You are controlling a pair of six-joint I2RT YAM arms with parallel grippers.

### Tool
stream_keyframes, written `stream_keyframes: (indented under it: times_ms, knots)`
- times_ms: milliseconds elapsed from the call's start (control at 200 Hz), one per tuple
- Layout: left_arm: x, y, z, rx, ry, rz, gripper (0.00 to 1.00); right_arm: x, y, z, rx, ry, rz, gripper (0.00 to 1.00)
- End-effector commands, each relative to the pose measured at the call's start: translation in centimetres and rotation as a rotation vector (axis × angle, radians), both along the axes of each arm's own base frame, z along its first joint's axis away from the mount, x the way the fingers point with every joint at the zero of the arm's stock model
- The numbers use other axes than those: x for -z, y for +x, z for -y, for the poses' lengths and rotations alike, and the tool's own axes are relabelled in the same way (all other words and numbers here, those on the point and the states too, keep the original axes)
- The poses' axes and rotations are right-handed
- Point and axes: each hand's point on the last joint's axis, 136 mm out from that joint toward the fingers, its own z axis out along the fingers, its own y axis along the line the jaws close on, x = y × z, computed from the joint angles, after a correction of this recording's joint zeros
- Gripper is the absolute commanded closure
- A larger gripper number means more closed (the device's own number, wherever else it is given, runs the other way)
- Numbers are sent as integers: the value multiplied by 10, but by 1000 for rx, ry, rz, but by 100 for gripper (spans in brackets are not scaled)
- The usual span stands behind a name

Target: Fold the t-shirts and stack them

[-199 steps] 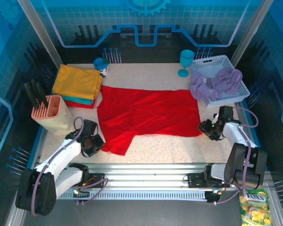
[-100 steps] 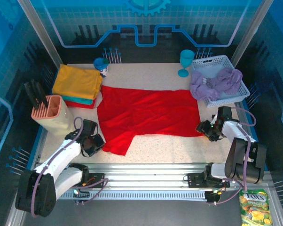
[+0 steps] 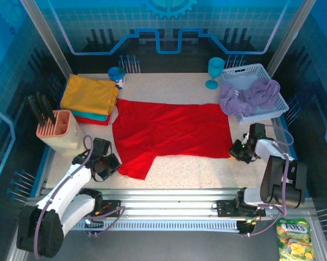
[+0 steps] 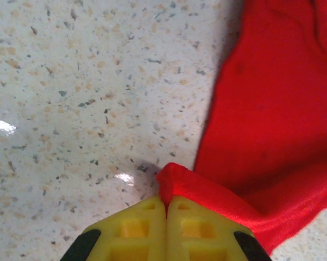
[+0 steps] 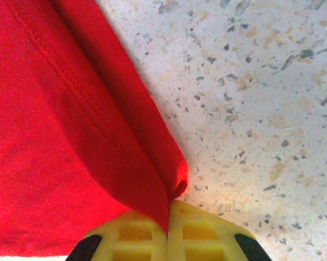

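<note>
From above, the left arm lay low across the near-left corner, elbow folded. The left gripper [image 3: 113,164] was down at the near-left sleeve end of the red t-shirt [image 3: 171,133]. And the right arm was bent tight too, forearm angled inward, with the right gripper [image 3: 237,151] on the shirt's near-right corner. The shirt lay spread flat across the middle of the table [image 3: 174,84].

At far left sat the folded stack, with the mustard-yellow t-shirt [image 3: 90,92] on top, the teal t-shirt [image 3: 96,116] under it, and the red-orange t-shirt [image 3: 100,122] at the bottom. The lavender t-shirt [image 3: 249,95] was bunched in the white basket [image 3: 264,116] at far right.

For writing, there was a snack bag [image 3: 294,239] off the table's near-right corner, and its label read "FOXS".

On the left wrist camera, the left gripper [image 4: 166,209] had its yellow jaws pressed together. A little peak of red t-shirt [image 4: 272,109] edge was nipped between them, just off the speckled table [image 4: 71,81].

The right wrist camera showed much the same. The right gripper [image 5: 168,222] had its jaws closed on a fold of the red t-shirt [image 5: 55,136]. The hem stitching was plain to see, and there was bare table [image 5: 261,81] to the right.
</note>
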Motion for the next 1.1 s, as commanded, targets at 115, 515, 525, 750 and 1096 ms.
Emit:
stream_keyframes:
  times_ms: [115, 515, 525, 750, 1096]
  knots:
    - [-52, -3, 10, -3, -64, 45, 100, -20, 6, -1, -8, -2, 39, 100]
    - [-89, -25, 13, -9, -100, 85, 100, -31, 12, 5, -5, -4, 75, 100]
    - [-90, -25, 13, -10, -103, 86, 100, -32, 12, 5, -8, -3, 76, 100]
    - [-96, -37, 17, -16, -127, 90, 100, -29, 5, 5, -9, -11, 59, 100]
    - [-149, 0, 16, 61, -43, 213, 100, -43, 6, 8, -8, -21, 76, 100]
